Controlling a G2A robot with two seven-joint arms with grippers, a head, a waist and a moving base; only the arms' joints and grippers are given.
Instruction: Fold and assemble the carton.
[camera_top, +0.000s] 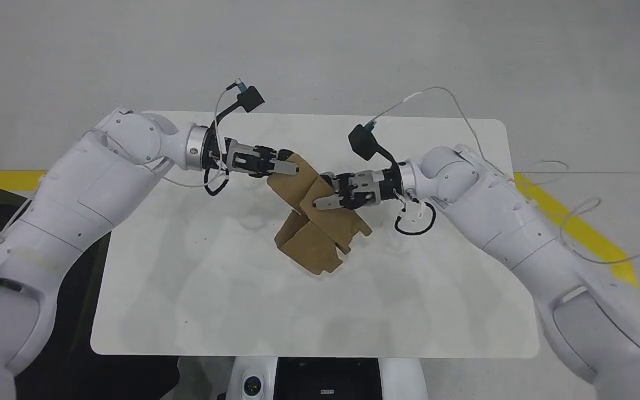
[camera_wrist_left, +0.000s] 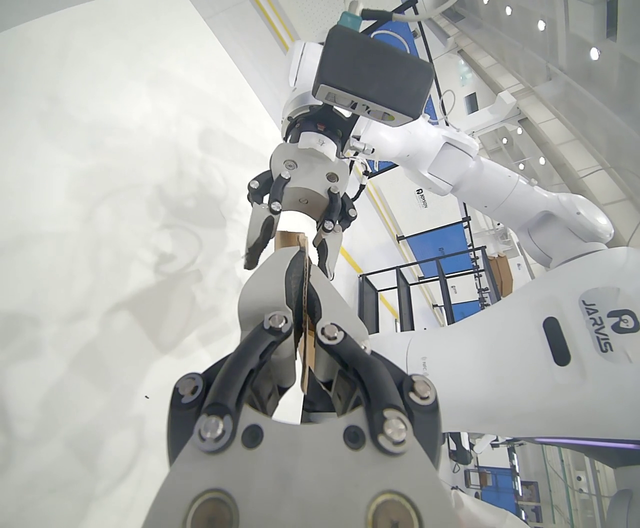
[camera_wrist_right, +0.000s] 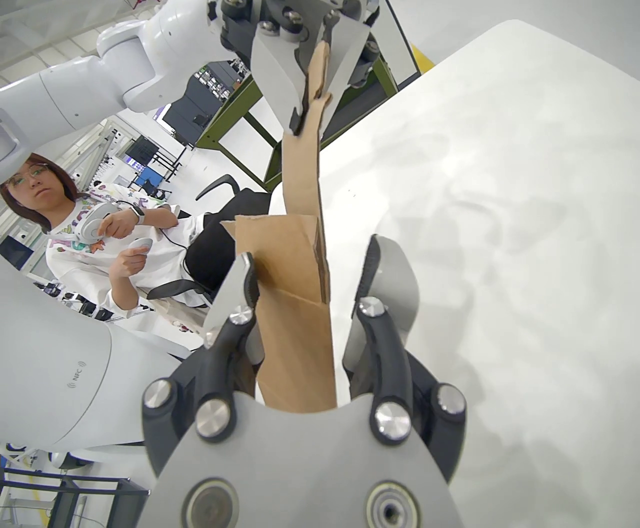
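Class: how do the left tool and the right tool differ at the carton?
The left tool is shut; the right tool is open. The left tool pinches an edge of the carton; the right tool straddles a panel without gripping it. Both face each other at the carton.

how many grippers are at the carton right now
2. The left gripper is shut on a flap at one end of the carton. The right gripper is open, its fingers straddling another panel.
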